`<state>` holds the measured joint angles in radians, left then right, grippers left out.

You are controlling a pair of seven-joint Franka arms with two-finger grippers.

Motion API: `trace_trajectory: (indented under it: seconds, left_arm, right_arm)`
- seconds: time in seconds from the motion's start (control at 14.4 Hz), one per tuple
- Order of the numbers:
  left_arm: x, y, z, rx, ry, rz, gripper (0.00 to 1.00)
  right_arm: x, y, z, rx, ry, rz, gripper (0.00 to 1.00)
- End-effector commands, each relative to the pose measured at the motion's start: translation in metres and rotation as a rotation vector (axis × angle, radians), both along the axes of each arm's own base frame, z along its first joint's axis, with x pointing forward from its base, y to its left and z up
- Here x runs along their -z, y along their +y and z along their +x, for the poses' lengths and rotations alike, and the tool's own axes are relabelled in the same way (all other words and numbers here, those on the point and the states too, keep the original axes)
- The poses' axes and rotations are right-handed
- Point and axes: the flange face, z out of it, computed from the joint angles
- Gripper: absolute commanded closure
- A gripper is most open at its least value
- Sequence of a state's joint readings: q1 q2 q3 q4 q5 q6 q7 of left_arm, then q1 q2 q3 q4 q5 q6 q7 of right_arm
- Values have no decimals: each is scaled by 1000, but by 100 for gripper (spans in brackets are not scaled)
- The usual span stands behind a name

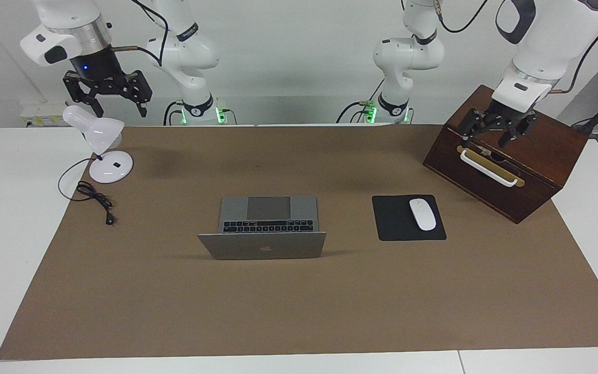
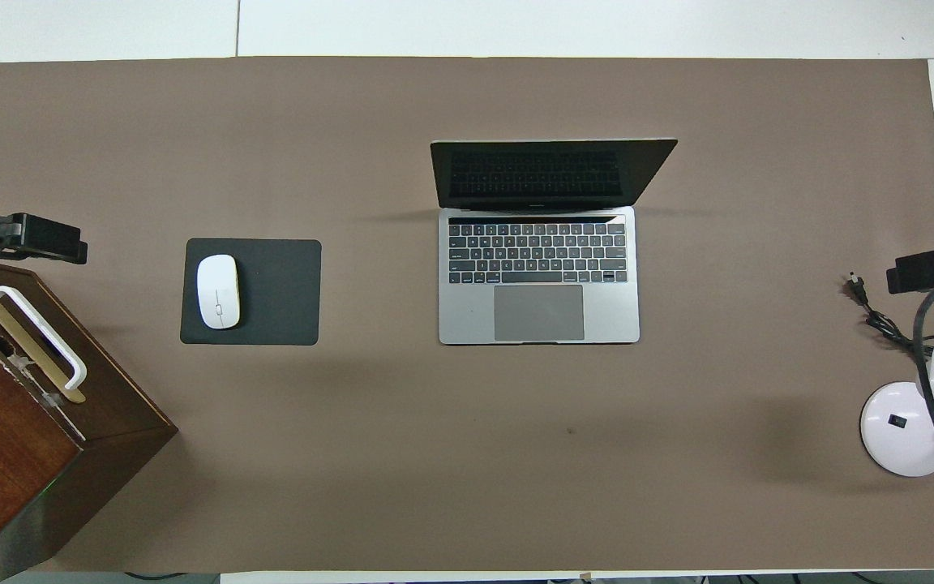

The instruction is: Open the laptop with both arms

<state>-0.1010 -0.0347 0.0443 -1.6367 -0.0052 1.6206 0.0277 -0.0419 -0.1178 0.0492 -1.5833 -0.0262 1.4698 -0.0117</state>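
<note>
The silver-grey laptop (image 1: 268,214) stands open in the middle of the brown mat, its lid up with the apple logo facing away from the robots. Its dark screen, black keys and grey trackpad show in the overhead view (image 2: 538,276). My left gripper (image 1: 487,139) hangs open and empty over the wooden box, at the left arm's end of the table; its tip shows in the overhead view (image 2: 25,238). My right gripper (image 1: 118,108) hangs open and empty above the desk lamp, at the right arm's end; it also shows in the overhead view (image 2: 933,268). Both are well apart from the laptop.
A dark wooden box (image 1: 506,161) with a white handle stands at the left arm's end. A black mouse pad (image 1: 397,228) with a white mouse (image 1: 422,214) lies beside the laptop. A white desk lamp (image 1: 103,150) and its black cable (image 1: 94,197) are at the right arm's end.
</note>
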Motion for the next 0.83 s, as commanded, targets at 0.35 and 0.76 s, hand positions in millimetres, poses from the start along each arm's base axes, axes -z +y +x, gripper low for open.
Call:
trace_trajectory:
  seconds: [0.35,0.76]
  left_arm:
    - [-7,-3,7,-8,-3,-2,0]
    - [-7,-2,7,-9,-4,-2,0]
  right_arm:
    - [-4,0,9,-26,-50,0,0]
    - [-3,2,13,-26,-78,20,0]
